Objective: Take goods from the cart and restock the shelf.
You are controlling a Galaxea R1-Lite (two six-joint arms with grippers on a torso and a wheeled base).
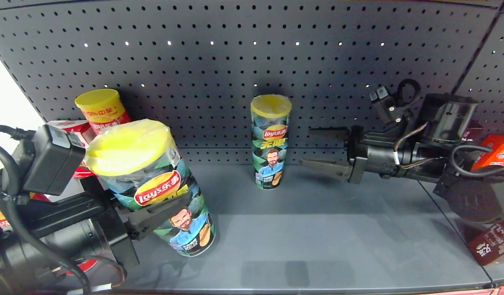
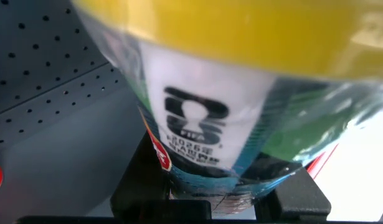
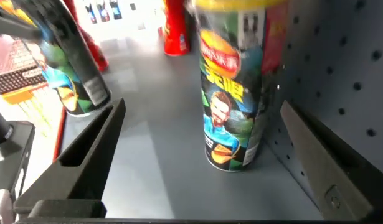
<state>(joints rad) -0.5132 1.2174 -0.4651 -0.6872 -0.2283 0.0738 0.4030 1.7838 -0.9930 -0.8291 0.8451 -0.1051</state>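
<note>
The held can (image 1: 153, 188) and the standing can (image 1: 271, 141) share yellow lids over green-blue-black geometric print with red logos. The rear can (image 1: 102, 108) is red with a yellow lid. The shelf (image 1: 317, 229) is grey, and the pegboard (image 1: 235, 61) is darker with dotted holes. The edge box (image 1: 496, 151) seems orange.

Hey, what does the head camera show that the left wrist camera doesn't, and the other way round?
Head view only: a second chip can standing upright by the pegboard, the open right gripper beside it without touching, and an orange box farther right. Left wrist view only: the dark emblem on the white back panel of the held chip can. Both: that held chip can clamped in the left gripper, plus the pegboard and grey shelf.
</note>
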